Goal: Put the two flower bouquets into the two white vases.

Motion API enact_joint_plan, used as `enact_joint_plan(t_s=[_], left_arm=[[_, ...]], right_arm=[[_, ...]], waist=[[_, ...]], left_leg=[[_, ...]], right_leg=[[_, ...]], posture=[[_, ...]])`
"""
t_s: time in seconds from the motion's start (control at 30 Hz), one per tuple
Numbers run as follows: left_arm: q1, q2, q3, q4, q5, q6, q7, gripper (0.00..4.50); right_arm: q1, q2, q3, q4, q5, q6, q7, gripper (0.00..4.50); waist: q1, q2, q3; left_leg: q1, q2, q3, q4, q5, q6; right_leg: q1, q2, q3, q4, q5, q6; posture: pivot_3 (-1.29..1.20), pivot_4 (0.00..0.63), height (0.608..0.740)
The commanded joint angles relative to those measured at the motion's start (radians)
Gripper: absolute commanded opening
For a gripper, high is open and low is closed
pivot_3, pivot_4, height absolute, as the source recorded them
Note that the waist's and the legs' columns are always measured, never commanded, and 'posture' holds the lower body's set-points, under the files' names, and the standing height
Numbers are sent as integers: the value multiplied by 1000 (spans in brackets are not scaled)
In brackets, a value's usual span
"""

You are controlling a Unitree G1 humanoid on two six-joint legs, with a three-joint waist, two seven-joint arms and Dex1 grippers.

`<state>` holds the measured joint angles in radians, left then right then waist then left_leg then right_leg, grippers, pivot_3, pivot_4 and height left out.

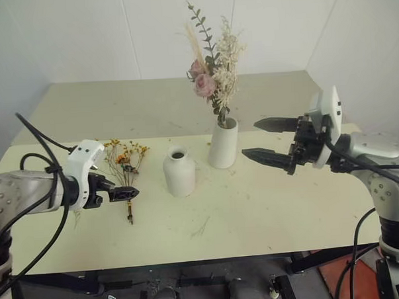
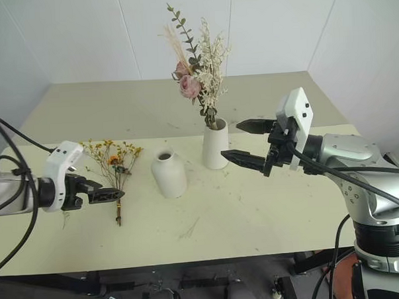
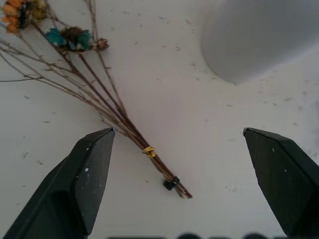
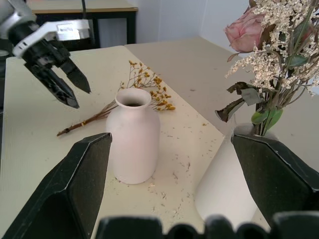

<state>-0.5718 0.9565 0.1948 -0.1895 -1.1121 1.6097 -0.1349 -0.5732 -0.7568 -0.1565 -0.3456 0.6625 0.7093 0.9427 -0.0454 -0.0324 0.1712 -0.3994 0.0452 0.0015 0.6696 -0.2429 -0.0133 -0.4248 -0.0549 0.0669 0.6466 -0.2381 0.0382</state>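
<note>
While you're looking at the near left of the table (image 1: pixel 269 232), your left gripper (image 1: pixel 125 192) hangs low over the stem end of the yellow bunch (image 1: pixel 125 159) with its fingers spread wide and nothing in them. In the left wrist view those stems (image 3: pixel 124 124) lie flat between the two black fingers (image 3: pixel 87 174), so nothing's pinched. That bunch is lying on the tabletop, flower heads pointing far, tied stem end pointing near.

Just right of it stands the short vase (image 1: pixel 179 171), upright and empty, apart from the bunch.

A bit farther back and right of that is the tall vase (image 1: pixel 224 144), close beside the short one but not touching. The pink rose bunch (image 1: pixel 212 66) is already standing in it, sticking up well above the rim.

Your right gripper (image 1: pixel 265 141) is up in the air just right of the tall vase, pointing left toward it, fingers wide apart and holding nothing.
</note>
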Motion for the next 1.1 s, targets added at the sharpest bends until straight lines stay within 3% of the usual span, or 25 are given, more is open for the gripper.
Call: enact_joint_plan(t_s=[0.03,0.37,0.57,0.73,0.87,1.1], left_arm=[[-65,-23,3,80,-74,5,175,4500],[-75,-155,-34,161,-290,5,550,4500],[-104,-190,-96,213,-236,5,649,4500],[-147,-192,-150,253,-199,5,625,4500],[-177,-214,-143,314,-131,5,601,3740],[-208,-243,-166,337,-3,5,540,1685]], right_arm=[[-19,-15,-24,-21,24,-30,18,4486],[5,-46,-50,-51,75,-3,39,4486],[34,-76,-55,-71,108,-7,69,4486],[70,-95,-68,-84,136,-13,90,4486],[84,-96,-67,-82,126,-28,86,4500],[111,-130,-94,-80,169,-3,131,4500]], waist=[[3,0,0],[19,-1,0],[30,-1,0],[33,-1,0],[33,-1,0],[35,-1,0]], left_leg=[[0,0,0,0,0,0],[-1,-2,-1,1,0,0],[0,-3,-1,0,0,0],[0,-4,-1,1,1,-1],[0,-4,-1,1,1,-1],[1,-6,-2,1,1,-1]], right_leg=[[0,0,0,0,0,0],[0,-3,-1,0,0,0],[1,-3,-1,0,0,0],[2,-3,-1,0,0,0],[2,-3,-1,0,0,0],[2,-4,-1,0,0,0]], posture=[[0,150,740],[0,150,740],[0,150,740],[0,150,740],[0,150,740],[0,150,740]])
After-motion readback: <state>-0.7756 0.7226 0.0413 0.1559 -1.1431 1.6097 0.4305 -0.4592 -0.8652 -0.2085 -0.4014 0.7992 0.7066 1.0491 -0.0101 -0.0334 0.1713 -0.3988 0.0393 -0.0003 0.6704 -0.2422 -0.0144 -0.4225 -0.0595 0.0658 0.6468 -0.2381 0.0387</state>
